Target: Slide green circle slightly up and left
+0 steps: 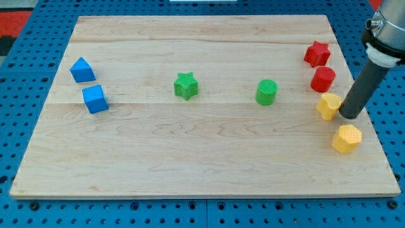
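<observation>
The green circle (267, 92) is a round green block right of the board's middle. My tip (350, 116) is the lower end of a dark rod at the view's right, well to the right of the green circle and a little lower. It stands right beside a yellow block (328, 106), touching or nearly touching its right side. The green circle stands alone, apart from the tip.
A green star (186, 85) lies left of the circle. A red star (317, 54) and a red round block (323, 80) sit at the upper right. A yellow hexagon (347, 139) lies at the lower right. Two blue blocks (82, 69) (95, 99) sit on the left of the wooden board (202, 164).
</observation>
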